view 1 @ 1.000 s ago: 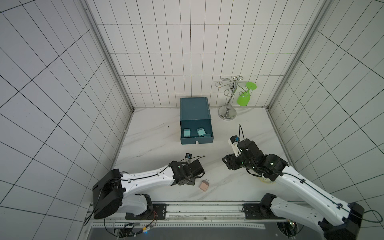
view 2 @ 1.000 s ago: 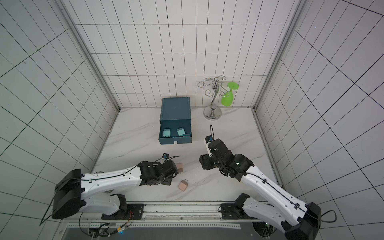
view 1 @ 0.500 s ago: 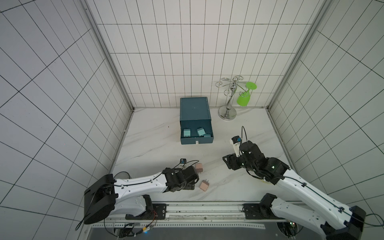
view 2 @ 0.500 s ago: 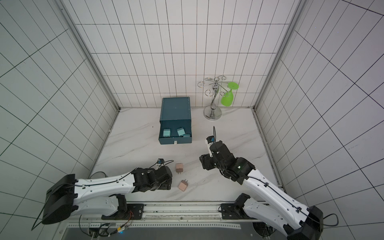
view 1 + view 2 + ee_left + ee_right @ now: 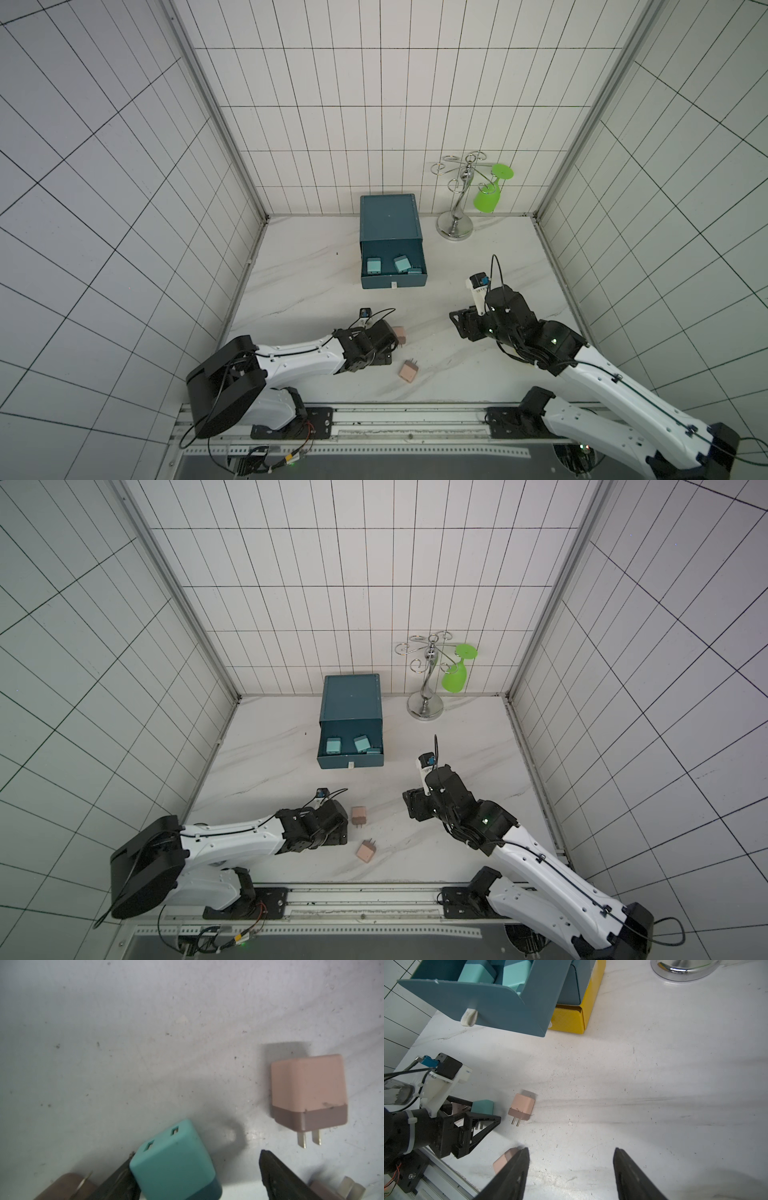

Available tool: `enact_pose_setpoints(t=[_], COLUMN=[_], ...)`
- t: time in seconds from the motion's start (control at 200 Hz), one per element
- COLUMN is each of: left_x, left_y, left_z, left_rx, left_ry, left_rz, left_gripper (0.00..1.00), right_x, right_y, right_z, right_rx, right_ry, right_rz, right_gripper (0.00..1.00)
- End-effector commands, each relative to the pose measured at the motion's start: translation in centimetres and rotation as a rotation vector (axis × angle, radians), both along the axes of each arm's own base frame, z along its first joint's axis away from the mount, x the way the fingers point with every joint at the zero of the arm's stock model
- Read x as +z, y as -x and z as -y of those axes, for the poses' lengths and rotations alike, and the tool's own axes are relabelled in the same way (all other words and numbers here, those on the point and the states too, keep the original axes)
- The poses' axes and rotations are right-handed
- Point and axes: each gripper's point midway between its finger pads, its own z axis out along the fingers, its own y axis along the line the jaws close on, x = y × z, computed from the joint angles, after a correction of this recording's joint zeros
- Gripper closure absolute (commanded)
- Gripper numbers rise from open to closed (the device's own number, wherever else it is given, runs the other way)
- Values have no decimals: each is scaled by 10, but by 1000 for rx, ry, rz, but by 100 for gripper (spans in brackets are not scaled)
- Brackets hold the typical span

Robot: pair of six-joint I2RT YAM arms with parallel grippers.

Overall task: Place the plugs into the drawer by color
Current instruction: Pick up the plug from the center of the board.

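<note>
At lower centre of both top views, the left gripper (image 5: 346, 825) now spreads its jaws wider, the boxy teal plug (image 5: 174, 1165) between them on the white marble table (image 5: 654, 1064); the right gripper (image 5: 571, 1150) has its jaws apart, empty.

Soft overhead light in both top views, where the wall tiles (image 5: 104, 187) bow toward the edges. In the left wrist view the pinkish-tan plug (image 5: 307, 1088) throws a short shadow away from the left fingers (image 5: 280, 1178), themselves blurred. Glare streaks the chrome stand base (image 5: 683, 969).

bare tabletop (image 5: 432, 305) before the open drawer (image 5: 392, 282)
</note>
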Motion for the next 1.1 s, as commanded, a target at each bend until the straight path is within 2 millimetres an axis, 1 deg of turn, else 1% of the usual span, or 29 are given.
enact_pose_setpoints(t=[0.0, 0.035, 0.13, 0.195, 0.275, 0.37, 0.44, 0.475, 0.53, 0.62, 0.645, 0.67, 0.73, 0.755, 0.775, 0.835, 0.86, 0.905, 0.984, 1.029, 1.054, 1.094], left_x=[-8, -8, -15, -19, -20, -19, -18, -18, -19, -23, -24, -26, -24, -21, -18, 0, 13, 37, 93, 119, 134, 154], left_y=[-2, -3, 3, 10, 18, 23, 23, 21, 18, 9, 7, 6, 4, 3, 2, -2, -4, -7, -8, -8, -7, -12], left_z=[6, 6, -1, -7, -14, -16, -15, -17, -19, -20, -20, -19, -20, -19, -18, -11, -5, 6, 30, 38, 41, 35], left_rx=[-22, -23, -20, -18, -14, -17, -29, -27, -26, -21, -20, -26, -25, -26, -31, -52, -67, -104, -174, -205, -213, -193], left_ry=[-24, -37, -107, -173, -255, -277, -263, -260, -256, -226, -216, -210, -214, -215, -209, -169, -128, -39, 202, 315, 368, 376], left_rz=[-24, -25, -44, -57, -64, -70, -70, -72, -79, -84, -91, -97, -95, -94, -89, -57, -33, 13, 113, 174, 205, 250], left_gripper=[18, 22, 36, 38, 37, 37, 45, 46, 55, 57, 62, 71, 78, 86, 91, 97, 100, 100, 100, 100, 100, 100], right_x=[-9, -9, -10, -9, -10, -11, -13, -13, -14, -15, -15, -15, -15, -14, -14, -10, -8, -4, -1, 1, 2, 3], right_y=[-1, -1, -1, -2, -1, -2, -2, -2, -2, -2, -2, -2, -1, -1, 0, 4, 6, 9, 12, 14, 14, 14], right_z=[8, 8, 9, 9, 9, 7, 6, 6, 4, 2, 2, 2, 1, 0, -1, -8, -11, -15, -17, -18, -18, -18], right_rx=[-28, -28, -29, -31, -29, -28, -28, -27, -24, -18, -17, -17, -12, -6, 0, 37, 56, 86, 104, 114, 116, 116], right_ry=[26, 26, 30, 28, 28, 25, 26, 23, 21, 19, 21, 21, 15, 10, 4, -29, -47, -66, -80, -88, -92, -96], right_rz=[1, 1, 2, 3, 0, -4, -8, -10, -13, -18, -19, -19, -19, -21, -21, -24, -24, -22, -20, -18, -15, -11], right_gripper=[32, 32, 32, 32, 32, 32, 32, 32, 32, 32, 32, 32, 32, 32, 32, 32, 32, 32, 32, 33, 33, 32])
